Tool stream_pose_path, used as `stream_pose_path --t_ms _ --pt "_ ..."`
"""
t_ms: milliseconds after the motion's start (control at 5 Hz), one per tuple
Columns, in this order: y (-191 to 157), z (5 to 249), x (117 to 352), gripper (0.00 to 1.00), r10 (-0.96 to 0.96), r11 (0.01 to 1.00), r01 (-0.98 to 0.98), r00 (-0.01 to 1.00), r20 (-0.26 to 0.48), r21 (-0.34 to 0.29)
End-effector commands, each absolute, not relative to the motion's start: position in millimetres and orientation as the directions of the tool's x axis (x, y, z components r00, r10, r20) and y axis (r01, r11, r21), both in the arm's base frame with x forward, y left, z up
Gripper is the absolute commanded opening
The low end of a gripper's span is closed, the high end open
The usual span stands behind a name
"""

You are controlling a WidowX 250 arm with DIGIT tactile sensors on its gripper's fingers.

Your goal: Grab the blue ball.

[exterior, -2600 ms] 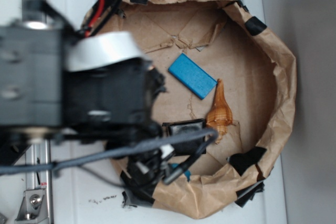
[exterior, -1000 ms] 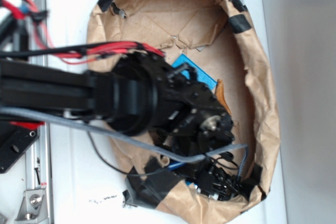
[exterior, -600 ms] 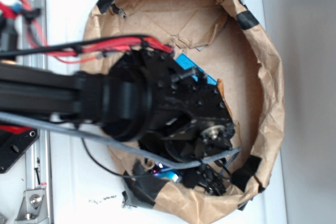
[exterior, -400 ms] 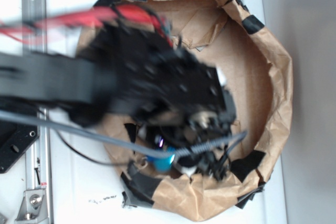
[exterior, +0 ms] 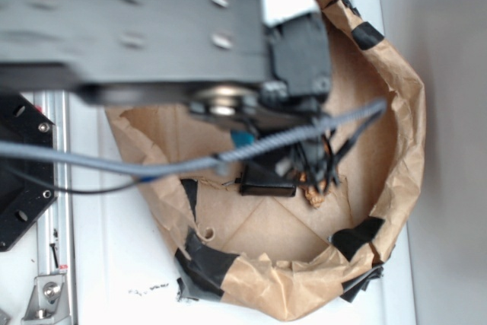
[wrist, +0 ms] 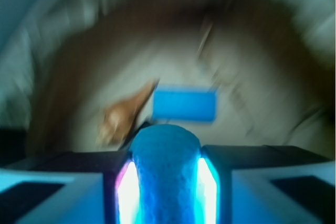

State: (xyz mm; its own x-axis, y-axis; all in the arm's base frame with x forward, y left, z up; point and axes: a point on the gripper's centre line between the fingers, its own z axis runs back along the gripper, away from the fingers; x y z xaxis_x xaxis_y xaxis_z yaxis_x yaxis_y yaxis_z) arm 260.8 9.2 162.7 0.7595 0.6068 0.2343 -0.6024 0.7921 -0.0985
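Note:
In the wrist view the blue ball (wrist: 165, 182) is squeezed between my two fingers, whose inner pads (wrist: 207, 187) glow on either side of it. My gripper (wrist: 165, 148) is shut on the ball and held above the paper bowl's floor. From the exterior view only a small teal patch of the ball (exterior: 243, 139) shows under the blurred arm (exterior: 152, 28), which covers the top half of the bowl.
The brown paper bowl (exterior: 403, 135) with black tape patches surrounds the scene. A black square pad (exterior: 266, 186) and an orange shell (exterior: 313, 197) lie on its floor. Ahead of the gripper lie a flat blue block (wrist: 185, 105) and the shell (wrist: 123, 114).
The arm has swung from the bowl's lower left toward the top of the picture, carrying the ball off the floor. The black pad and shell are partly uncovered again.

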Motion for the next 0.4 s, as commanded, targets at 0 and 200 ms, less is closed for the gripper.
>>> stream_pose_path --t_ms 0,200 --pt "12.2 192.8 245.9 0.00 0.393 0.917 -0.388 0.847 0.358 -0.089" --pt "11.2 189.6 244.4 0.00 0.398 0.917 -0.375 0.857 0.327 -0.132"
